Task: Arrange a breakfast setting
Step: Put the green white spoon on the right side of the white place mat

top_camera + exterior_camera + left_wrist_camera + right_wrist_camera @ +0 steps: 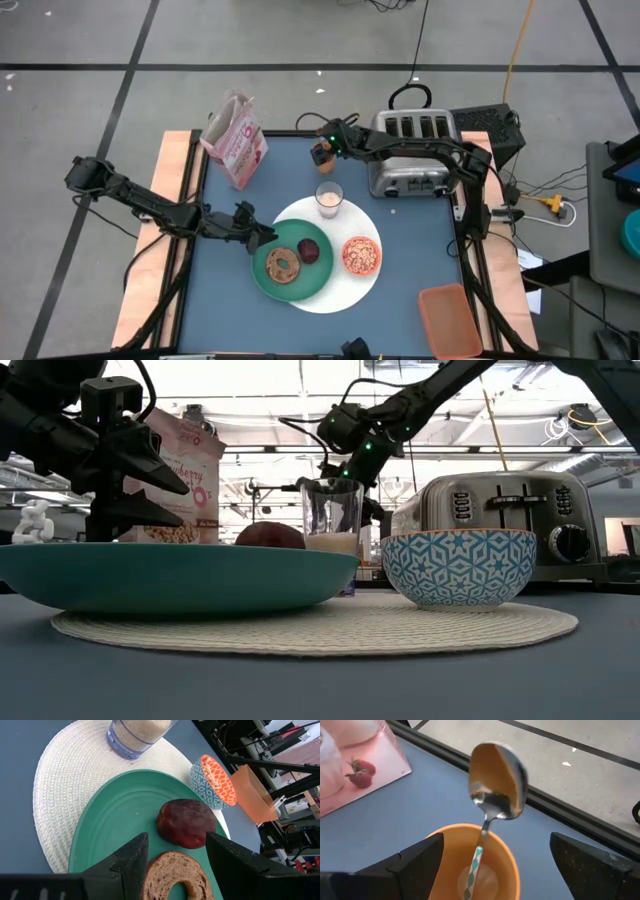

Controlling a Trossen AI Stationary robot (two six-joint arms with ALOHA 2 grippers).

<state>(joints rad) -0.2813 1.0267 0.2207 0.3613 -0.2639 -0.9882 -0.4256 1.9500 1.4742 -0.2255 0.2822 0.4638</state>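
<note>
Spoon [495,785], silver bowl on a striped handle, stands upright in the orange cup [321,153] at table's twelve o'clock. Right gripper [327,140] hovers over it, fingers wide apart; judged step: grasping the spoon, needing descent and closing. Left gripper [262,233], half-open and empty, waits at the green plate [300,285], nine o'clock.

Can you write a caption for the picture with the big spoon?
Open right tool over orange cup holding a spoon.
</note>
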